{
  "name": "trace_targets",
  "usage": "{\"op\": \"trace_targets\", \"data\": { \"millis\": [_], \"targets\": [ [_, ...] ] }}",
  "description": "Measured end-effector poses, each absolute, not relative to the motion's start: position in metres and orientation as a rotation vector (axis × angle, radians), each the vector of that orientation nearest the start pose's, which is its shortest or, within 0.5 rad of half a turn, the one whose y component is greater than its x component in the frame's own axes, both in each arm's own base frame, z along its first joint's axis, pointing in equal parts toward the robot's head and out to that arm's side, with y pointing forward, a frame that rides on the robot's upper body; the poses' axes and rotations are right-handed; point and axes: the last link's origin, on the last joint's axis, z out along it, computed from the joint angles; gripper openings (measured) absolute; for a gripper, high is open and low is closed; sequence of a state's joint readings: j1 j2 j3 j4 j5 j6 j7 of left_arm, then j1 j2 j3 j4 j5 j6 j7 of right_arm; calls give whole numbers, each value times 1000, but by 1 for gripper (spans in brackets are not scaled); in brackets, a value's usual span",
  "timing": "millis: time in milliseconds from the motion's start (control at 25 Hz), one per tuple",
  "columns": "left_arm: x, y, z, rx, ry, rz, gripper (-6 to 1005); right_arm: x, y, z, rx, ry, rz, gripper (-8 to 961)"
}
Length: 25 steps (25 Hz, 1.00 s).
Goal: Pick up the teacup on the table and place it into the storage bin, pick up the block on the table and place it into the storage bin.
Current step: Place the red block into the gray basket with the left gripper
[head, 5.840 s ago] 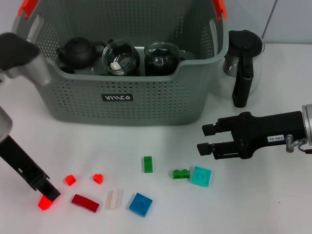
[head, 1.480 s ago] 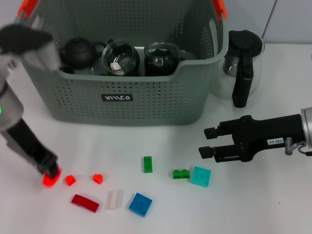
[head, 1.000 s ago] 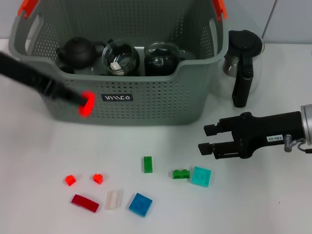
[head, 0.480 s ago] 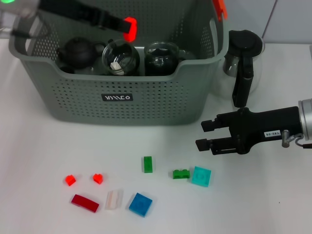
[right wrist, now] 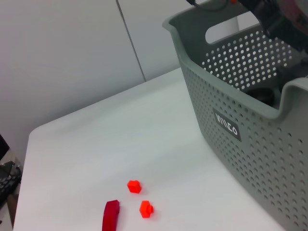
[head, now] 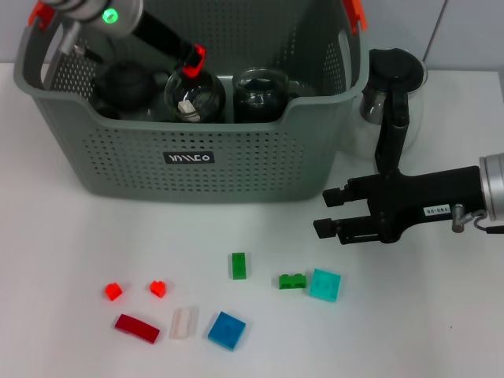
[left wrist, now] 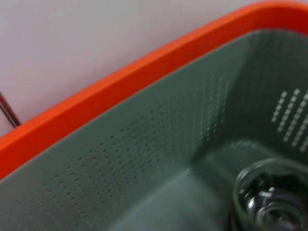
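1. While it reaches over the storage bin [head: 236, 150], the left gripper [head: 195, 57] holds a small red block [head: 198, 57] clamped in its jaws, above the glass cups inside.
2. The storage bin stands at the back of the white worktop [head: 71, 244], holding a black teapot [head: 126, 83] and two glass cups [head: 194, 93].
3. The right gripper [head: 332, 213], jaws apart and empty, hangs just beside the bin's front right corner, before the glass coffee pot [head: 392, 98].
4. Loose blocks lie in front of the bin: two small red [head: 113, 290], a dark red [head: 137, 327], a clear [head: 184, 322], a blue [head: 227, 330], two green [head: 239, 265] and a teal one [head: 324, 284].
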<state>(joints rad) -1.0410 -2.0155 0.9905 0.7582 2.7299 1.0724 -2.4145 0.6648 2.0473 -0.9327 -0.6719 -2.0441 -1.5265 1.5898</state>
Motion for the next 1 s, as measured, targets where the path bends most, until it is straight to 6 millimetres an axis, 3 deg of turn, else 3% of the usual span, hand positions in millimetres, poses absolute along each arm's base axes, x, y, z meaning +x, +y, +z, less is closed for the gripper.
{"op": "trace_targets", "data": {
  "millis": [280,640,880,1000],
  "targets": [
    [-153,485,7,-2331,-742,311,304,216,354,-21,-2981,623,456,642],
    [-152,480,9,-2343,-803,287,322,217,354,-21,-2976,627,454,642],
    [-138,465,48,-2385,-960,31,521,219,353,-21,-2975,634,453,642],
    [-130,440,79,-2466,-1005,-207,537,219,352,-21,-2975,636,452,642]
  ]
}}
